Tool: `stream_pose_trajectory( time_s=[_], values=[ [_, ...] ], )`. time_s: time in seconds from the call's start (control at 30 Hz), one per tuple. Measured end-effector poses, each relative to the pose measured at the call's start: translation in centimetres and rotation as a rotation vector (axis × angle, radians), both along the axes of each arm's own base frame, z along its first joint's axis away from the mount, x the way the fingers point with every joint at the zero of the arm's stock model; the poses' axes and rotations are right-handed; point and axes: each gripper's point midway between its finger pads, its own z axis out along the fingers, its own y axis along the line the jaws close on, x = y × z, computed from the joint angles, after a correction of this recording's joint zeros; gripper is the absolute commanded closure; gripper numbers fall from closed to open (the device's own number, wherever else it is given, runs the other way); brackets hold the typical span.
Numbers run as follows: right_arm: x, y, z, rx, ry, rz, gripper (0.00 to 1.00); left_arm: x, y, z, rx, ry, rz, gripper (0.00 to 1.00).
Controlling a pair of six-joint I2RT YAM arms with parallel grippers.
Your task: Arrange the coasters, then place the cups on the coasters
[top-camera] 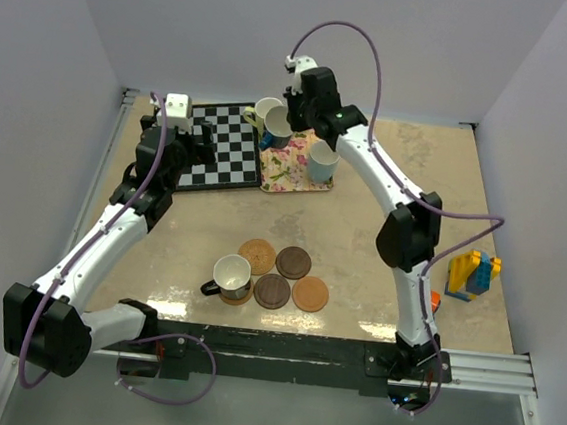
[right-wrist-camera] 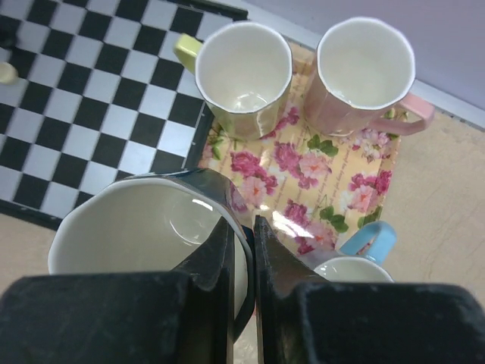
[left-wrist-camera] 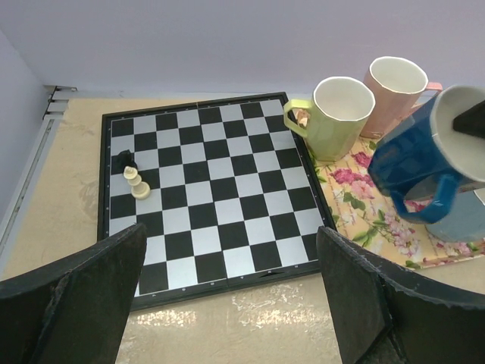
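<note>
Four bare coasters lie at the front middle: orange-brown ones [top-camera: 256, 255] [top-camera: 310, 293] and dark brown ones [top-camera: 293, 262] [top-camera: 272, 291]. A black cup [top-camera: 232, 274] stands on another coaster at their left. My right gripper [right-wrist-camera: 242, 235] is shut on the rim of the dark blue cup [right-wrist-camera: 136, 227], one finger inside and one outside. That cup [left-wrist-camera: 420, 155] hangs tilted over the floral tray [left-wrist-camera: 364, 220]. On the tray stand the yellow-green cup [right-wrist-camera: 242, 72], the pink cup [right-wrist-camera: 365, 64] and the light blue cup [right-wrist-camera: 356, 267]. My left gripper [left-wrist-camera: 231, 303] is open over the chessboard's near edge, holding nothing.
A chessboard [top-camera: 220, 146] lies left of the tray, with a black and a white chess piece [left-wrist-camera: 136, 183] on it. Coloured toy bricks [top-camera: 473, 274] stand at the right edge. White walls close off the back and both sides.
</note>
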Motion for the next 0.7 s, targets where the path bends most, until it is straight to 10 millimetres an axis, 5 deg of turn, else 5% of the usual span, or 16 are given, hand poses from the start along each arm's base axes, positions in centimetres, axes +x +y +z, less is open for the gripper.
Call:
stream_pose_trajectory(
  time_s=[0.17,0.3,0.47,0.7],
  values=[
    [-3.0,-1.0,6.4,0.109,-0.043,-0.004,1.0,-0.2,-0.1,0.3,-0.005,-0.008,-0.008,0.02],
    [-6.6,-2.9,9.0,0.163,-0.036,-0.027,1.0,-0.4,-0.3,0.9,-0.013,-0.023,-0.022,0.02],
    [-11.4,-5.4,9.0,0.202,0.013,-0.062,1.0,-0.6,-0.5,1.2,-0.024,-0.031,-0.034,0.02],
    [-19.0,-9.2,5.3,0.239,0.124,-0.153,1.0,-0.6,-0.6,1.3,-0.026,-0.032,-0.038,0.02]
  ],
)
